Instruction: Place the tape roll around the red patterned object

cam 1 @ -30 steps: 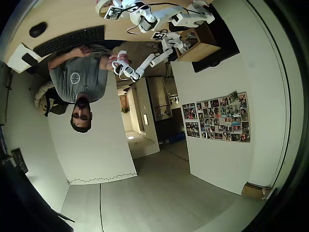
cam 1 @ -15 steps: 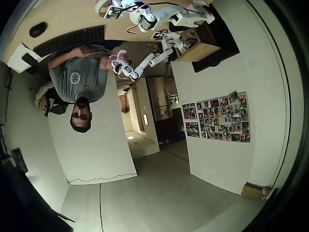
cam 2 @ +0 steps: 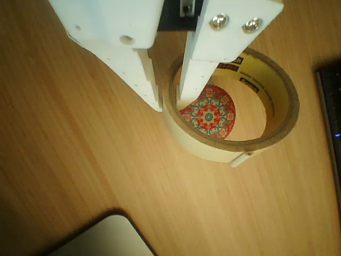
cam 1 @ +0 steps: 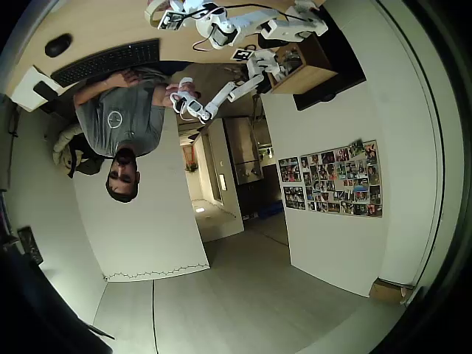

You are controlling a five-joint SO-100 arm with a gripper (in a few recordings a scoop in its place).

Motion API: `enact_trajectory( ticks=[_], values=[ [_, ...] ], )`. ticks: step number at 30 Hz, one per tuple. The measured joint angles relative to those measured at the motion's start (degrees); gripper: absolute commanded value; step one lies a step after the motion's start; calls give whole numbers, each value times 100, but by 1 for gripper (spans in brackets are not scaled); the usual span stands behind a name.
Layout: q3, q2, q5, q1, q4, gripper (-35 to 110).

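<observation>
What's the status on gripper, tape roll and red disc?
Gripper pinching tape roll wall, one finger inside the hole, one outside. Roll sits around red patterned object on the wooden table. Nothing in the way.

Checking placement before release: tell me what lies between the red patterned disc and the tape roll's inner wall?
In the wrist view, bare wooden table separates the disc from the tape roll.

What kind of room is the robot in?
Probably a home office or workroom: a wooden desk holds a keyboard and mouse, a person sits there, and a photo collage hangs on the wall.
</observation>
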Motion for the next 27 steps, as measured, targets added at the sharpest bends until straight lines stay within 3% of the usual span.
enact_trajectory(
  ticks=[3, 10, 23, 27],
  values=[
    [0, 0, 0, 9, 0, 1],
    [0, 0, 0, 9, 0, 21],
    [0, 0, -9, -114, 62, 28],
    [0, 264, -105, -132, 756, 29]
  ],
)
